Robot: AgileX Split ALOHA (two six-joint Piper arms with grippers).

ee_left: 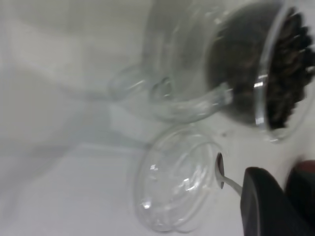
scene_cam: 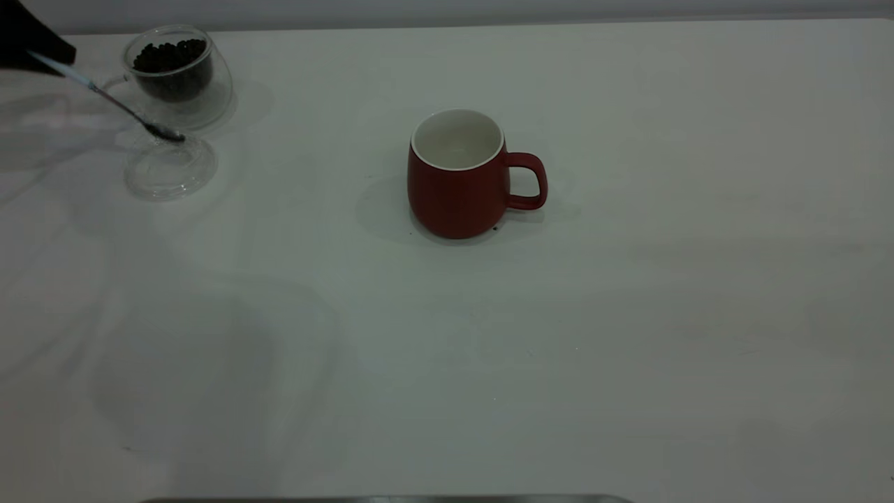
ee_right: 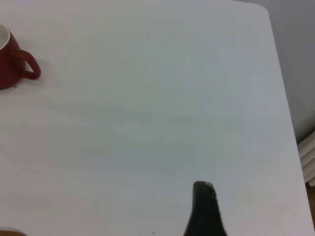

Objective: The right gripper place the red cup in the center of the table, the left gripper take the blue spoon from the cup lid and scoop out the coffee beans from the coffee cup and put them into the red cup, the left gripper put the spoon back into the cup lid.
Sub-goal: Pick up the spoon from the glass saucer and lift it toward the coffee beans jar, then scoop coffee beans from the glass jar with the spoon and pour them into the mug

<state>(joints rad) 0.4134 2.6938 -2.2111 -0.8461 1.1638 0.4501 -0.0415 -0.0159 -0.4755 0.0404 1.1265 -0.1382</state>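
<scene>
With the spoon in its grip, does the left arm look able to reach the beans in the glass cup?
Probably yes. The left gripper holds the blue spoon right beside the coffee cup, whose open mouth exposes the coffee beans; nothing stands between them.

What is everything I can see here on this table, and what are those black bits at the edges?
table: one, white, spans the whole exterior view.
red cup: one, dark red with white inside, near the table's center, upright, looks empty, handle toward the view's right.
coffee cup: one, clear glass, far left corner of the exterior view.
coffee beans: one heap, dark brown-black, inside the coffee cup.
cup lid: one, clear, flat on the table just in front of the coffee cup.
blue spoon: one, pale blue handle and metal bowl, slanting down to the cup lid's rim.
left gripper: black, top-left corner, holding the spoon's handle.
right gripper: black, only one finger shows, over bare table right of the red cup.
</scene>
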